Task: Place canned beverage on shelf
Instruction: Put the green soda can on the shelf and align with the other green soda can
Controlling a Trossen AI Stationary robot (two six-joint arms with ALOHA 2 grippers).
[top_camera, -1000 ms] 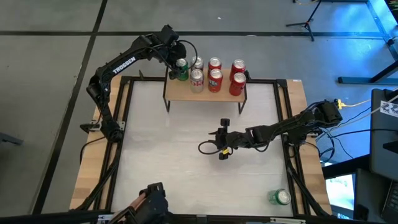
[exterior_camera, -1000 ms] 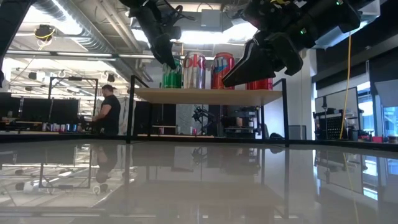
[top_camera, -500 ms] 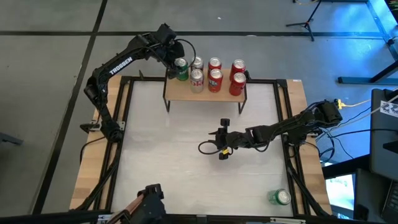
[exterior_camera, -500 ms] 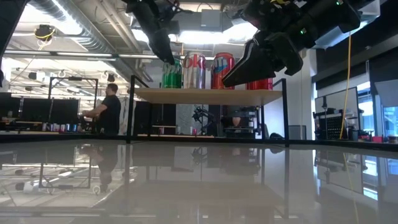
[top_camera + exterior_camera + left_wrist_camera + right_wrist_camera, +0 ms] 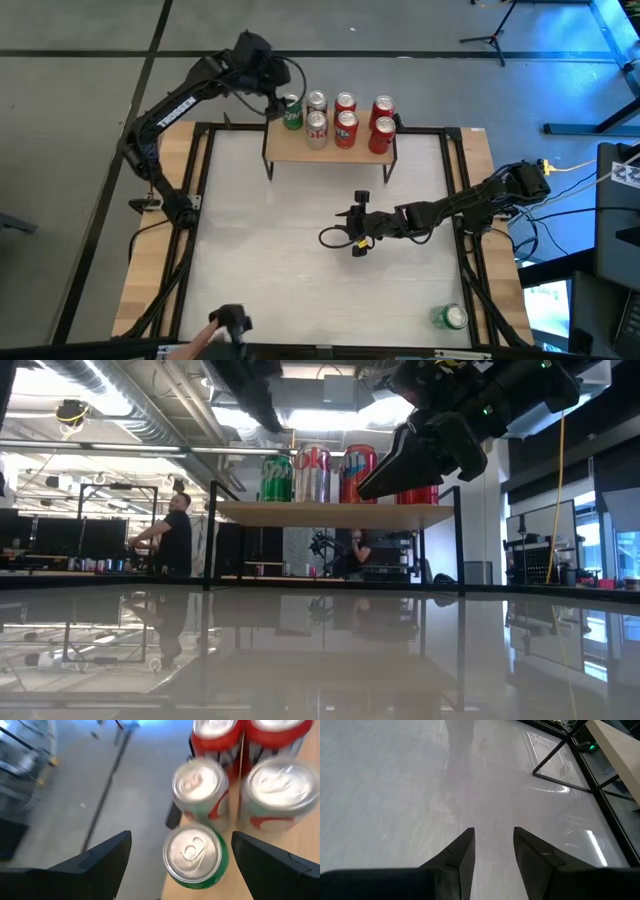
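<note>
A green can (image 5: 292,113) stands upright on its base at the left end of the shelf (image 5: 330,150), a small wood-topped stand on black legs at the table's far side. Several red and silver cans (image 5: 346,127) stand beside it. My left gripper (image 5: 181,837) hangs open above and just behind the green can (image 5: 195,855), with its fingers wide on either side and clear of it. In the low view it shows only at the top edge (image 5: 255,390). My right gripper (image 5: 342,232) hovers over the middle of the table, its fingers (image 5: 465,850) a little apart and holding nothing.
Another green can (image 5: 450,317) stands near the table's front right corner. A person's hand with a dark object (image 5: 230,323) shows at the near edge. In the low view, people stand in the room beyond the table. Bare tabletop (image 5: 280,250) lies between the shelf and the near edge.
My left gripper has risen from the green can, staying open. The can stays standing on the shelf. The person's hand at the near edge has shifted.
</note>
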